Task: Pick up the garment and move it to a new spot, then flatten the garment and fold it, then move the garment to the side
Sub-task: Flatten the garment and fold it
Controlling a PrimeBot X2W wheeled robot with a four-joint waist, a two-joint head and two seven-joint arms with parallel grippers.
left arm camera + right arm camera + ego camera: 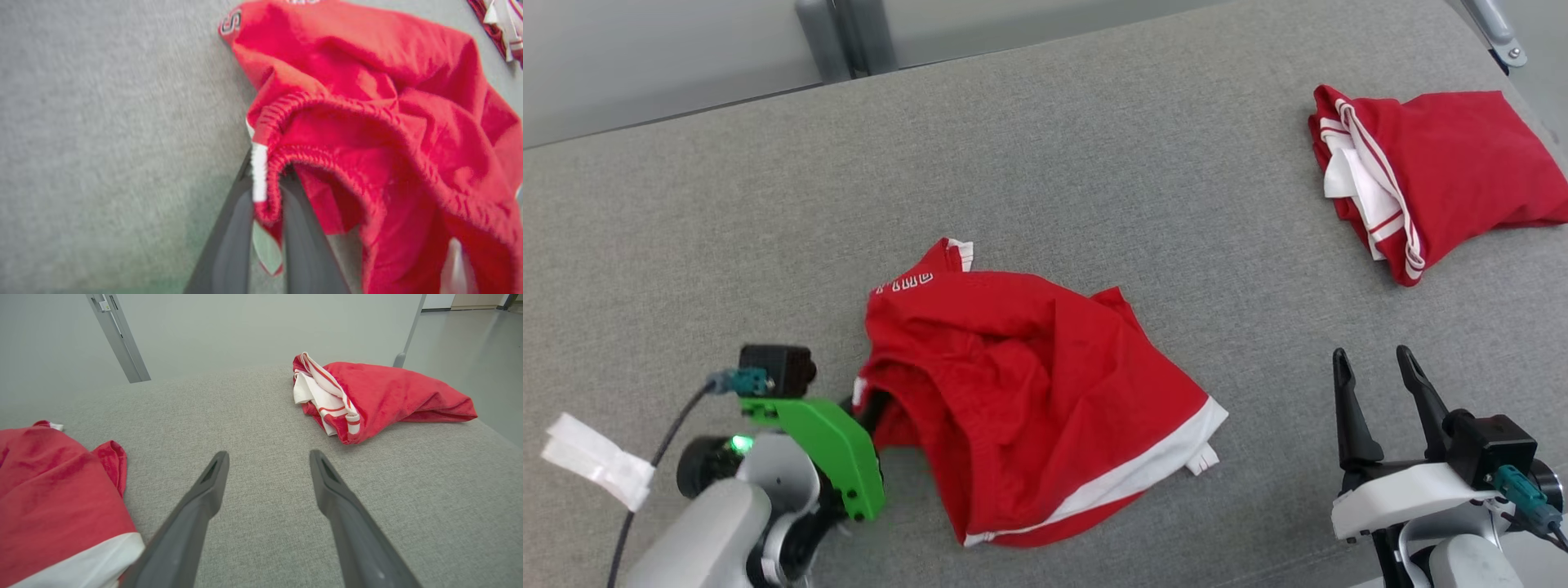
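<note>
- Landmark: the folded red bundle (1437,180), white-striped, at the far right corner of the grey worktop (1094,163).
- The garment (1029,392) lies well apart from the bundle, to its left and nearer the robot. It is a crumpled heap, not yet flattened. It looks like a pair of red sports shorts.
- The left gripper (267,169) is at the garment edge farthest from the bundle. Its fingers are pressed together, pinching the gathered waistband (327,106) where a short white strip crosses it.
- Judgement: the waistband is taken because its thick elastic rim gives a firm hold. A lift from there should let the rest hang and open out.
- The right gripper (1372,355) sits nearer the robot than the bundle. Its fingers are spread and hold nothing, and it is clear of both cloths. It looks parked, perhaps for a second corner.
- Materials: the garment is thin, slightly glossy woven cloth that creases sharply. It has a broad white hem band (1143,465) and white lettering (903,284) near its top fold.
- The waistband is ruched and ribbed.
- The worktop is a coarse, matte grey weave and looks padded. It may drag on the cloth.
- The bundle is a tidy, puffed rectangle, probably an already finished piece.
- Step, as judged: grasp made, lift and move not yet done.
</note>
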